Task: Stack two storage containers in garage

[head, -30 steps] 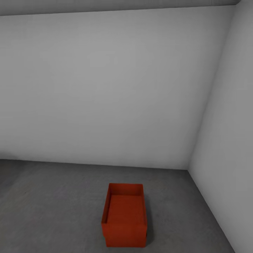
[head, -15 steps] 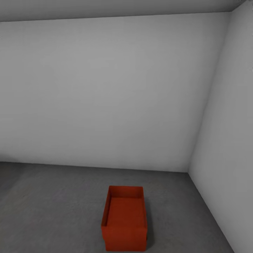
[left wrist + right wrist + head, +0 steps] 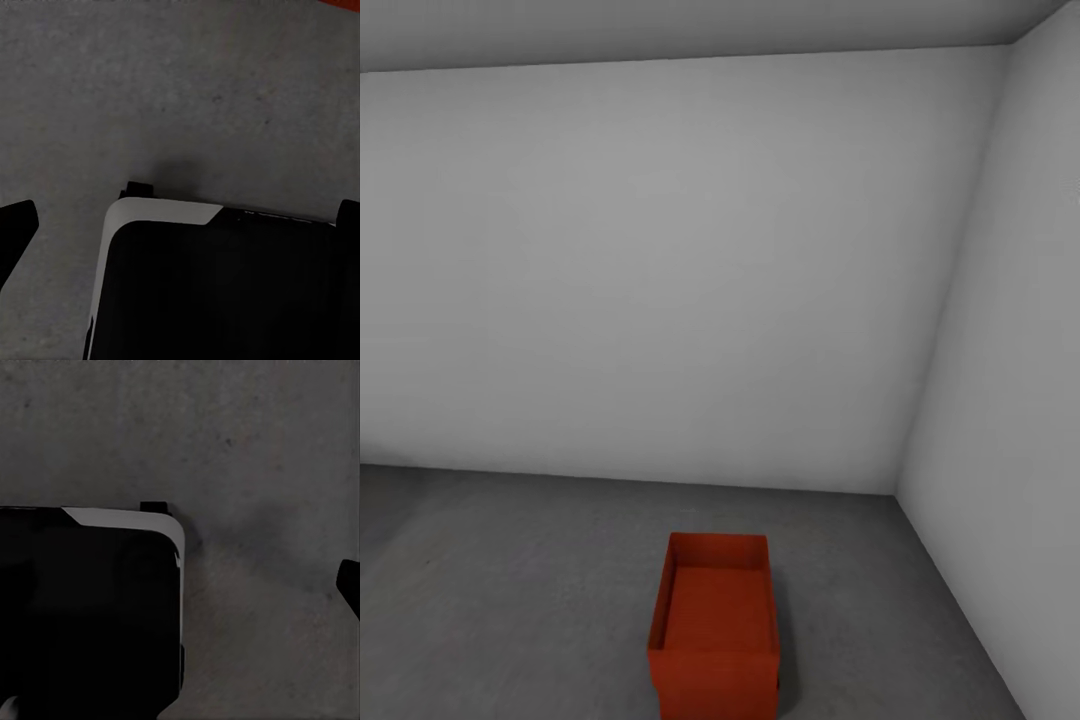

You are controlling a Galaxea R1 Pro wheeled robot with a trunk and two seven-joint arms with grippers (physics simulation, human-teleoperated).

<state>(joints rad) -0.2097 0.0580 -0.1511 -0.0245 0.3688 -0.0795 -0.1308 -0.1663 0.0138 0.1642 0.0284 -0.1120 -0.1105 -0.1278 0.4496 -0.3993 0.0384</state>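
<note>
So we're in the garage, looking at a corner where two plain white walls meet. Two orange-red bins sit stacked on the grey concrete floor, open side up and empty, near the lower middle of the head view and a bit off from the right-hand wall. From the left wrist we get speckled concrete, the robot's black base with a white edge, dark finger tips at both sides, and a sliver of orange at the corner. Right wrist is much the same. For both claws, the finger tips are apart.
</note>
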